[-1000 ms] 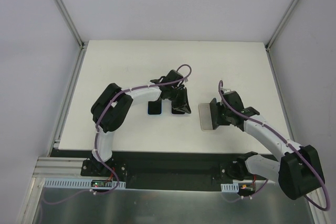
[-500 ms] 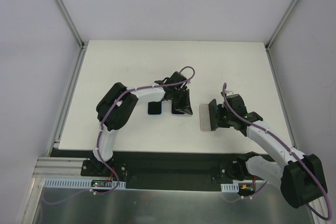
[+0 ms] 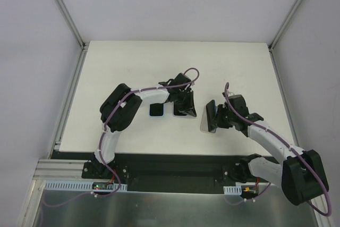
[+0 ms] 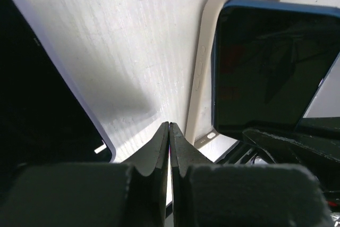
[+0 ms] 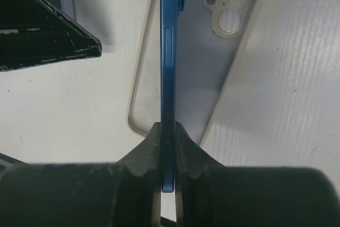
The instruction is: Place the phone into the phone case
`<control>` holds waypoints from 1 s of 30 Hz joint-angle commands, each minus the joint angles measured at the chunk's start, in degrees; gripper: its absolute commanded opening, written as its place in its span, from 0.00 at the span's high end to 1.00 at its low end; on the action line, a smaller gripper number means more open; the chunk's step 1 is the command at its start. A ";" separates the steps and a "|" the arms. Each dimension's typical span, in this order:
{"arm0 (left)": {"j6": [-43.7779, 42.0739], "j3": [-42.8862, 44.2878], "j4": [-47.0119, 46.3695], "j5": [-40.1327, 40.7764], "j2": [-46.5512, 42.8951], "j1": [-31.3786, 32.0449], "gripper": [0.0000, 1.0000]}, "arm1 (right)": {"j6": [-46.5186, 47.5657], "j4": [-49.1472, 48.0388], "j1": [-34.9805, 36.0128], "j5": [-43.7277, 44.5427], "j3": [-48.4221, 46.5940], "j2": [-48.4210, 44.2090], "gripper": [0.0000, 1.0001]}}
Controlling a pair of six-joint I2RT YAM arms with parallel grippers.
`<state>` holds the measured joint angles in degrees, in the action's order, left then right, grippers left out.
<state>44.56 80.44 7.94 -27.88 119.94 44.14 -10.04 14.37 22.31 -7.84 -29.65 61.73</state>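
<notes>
My right gripper (image 3: 219, 116) is shut on the blue phone (image 3: 211, 115), which it holds on edge, tilted above the phone case (image 3: 205, 127). From the right wrist, the phone (image 5: 169, 51) runs edge-on between the fingers (image 5: 188, 147) over the clear, beige-rimmed case (image 5: 212, 51), which lies flat with its camera cut-out at the far end. The left gripper (image 3: 188, 110) is shut on nothing, low over the table just left of the case. Its wrist view shows the closed left gripper (image 4: 169, 126), the case rim (image 4: 199, 78) and the phone's dark screen (image 4: 271, 67).
A small black square object (image 3: 156, 110) lies on the white table (image 3: 127, 67) left of the left gripper. A dark slab with a lavender edge (image 4: 42, 104) lies beside that gripper. Metal frame posts stand at the table's back corners.
The right gripper has carried the phone a little left and tilted it over the case. The left arm has shifted slightly right and its jaws have stayed shut.
</notes>
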 commanded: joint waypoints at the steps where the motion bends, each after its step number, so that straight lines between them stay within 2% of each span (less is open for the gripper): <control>1: 1.32 0.42 -0.21 0.37 -0.05 1.65 1.00 | -1.56 -2.33 -1.12 -1.74 -0.59 1.98 0.99; 21: 4.22 -4.15 -3.29 -1.13 -0.14 7.10 1.00 | -4.37 -6.02 -4.81 -7.11 0.38 5.85 0.99; 30: 1.50 -5.30 -2.24 1.85 -5.24 6.75 1.00 | -1.12 -5.15 -5.43 -8.51 1.09 4.18 0.99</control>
<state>48.16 76.71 4.45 -28.25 119.59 50.65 -13.06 8.82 17.19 -16.38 -29.39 66.43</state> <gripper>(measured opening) 0.001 0.103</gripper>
